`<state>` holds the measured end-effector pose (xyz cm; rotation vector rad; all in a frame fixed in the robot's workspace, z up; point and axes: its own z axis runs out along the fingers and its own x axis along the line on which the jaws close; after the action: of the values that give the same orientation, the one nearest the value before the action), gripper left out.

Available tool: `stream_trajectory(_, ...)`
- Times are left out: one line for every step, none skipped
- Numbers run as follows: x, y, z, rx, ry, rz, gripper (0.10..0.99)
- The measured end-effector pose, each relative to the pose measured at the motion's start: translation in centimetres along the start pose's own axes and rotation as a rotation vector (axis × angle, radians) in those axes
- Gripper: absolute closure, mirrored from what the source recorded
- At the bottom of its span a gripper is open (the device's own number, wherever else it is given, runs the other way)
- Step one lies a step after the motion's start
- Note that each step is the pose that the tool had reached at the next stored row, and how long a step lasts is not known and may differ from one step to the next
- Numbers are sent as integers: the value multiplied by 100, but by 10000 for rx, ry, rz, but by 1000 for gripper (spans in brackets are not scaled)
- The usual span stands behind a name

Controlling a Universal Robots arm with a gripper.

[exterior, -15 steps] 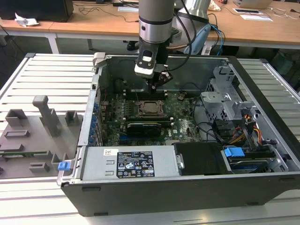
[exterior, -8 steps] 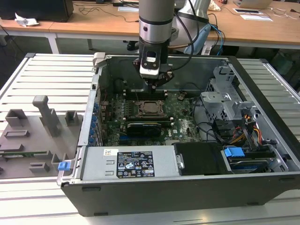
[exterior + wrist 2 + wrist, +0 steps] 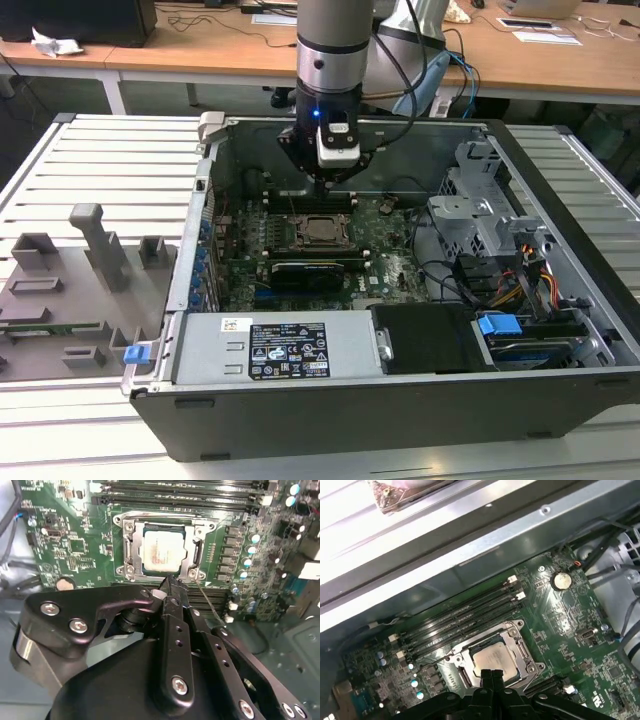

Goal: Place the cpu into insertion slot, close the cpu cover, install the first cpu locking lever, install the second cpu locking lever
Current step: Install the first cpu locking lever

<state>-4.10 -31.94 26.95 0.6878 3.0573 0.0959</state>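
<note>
Green circuit board (image 3: 75,555) lies flat inside one open computer case (image 3: 400,400). One socket (image 3: 120,519) sits near the board's middle, just beside four long black memory slots (image 3: 465,615). One cpu (image 3: 162,550), pale metal face up, is seated in the socket. One silvery cover (image 3: 131,547) lies flat around it, framing the chip. One coin battery (image 3: 561,580) sits well apart, toward a board edge. One gripper (image 3: 172,582) hangs above the board close to the socket, its fingers pressed together with nothing between them.
</note>
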Motion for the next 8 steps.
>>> stream_trajectory(0,0,0,1,8,-127,980)
stream_trajectory(0,0,0,2,14,-234,980)
stream_trajectory(0,0,0,3,25,-408,980)
stream_trajectory(0,-1,0,5,37,-606,980)
stream_trajectory(0,-1,0,6,45,-730,980)
stream_trajectory(0,-1,0,7,53,-864,980)
stream_trajectory(0,-1,0,9,67,-1094,980)
stream_trajectory(0,-1,0,10,76,-1230,980)
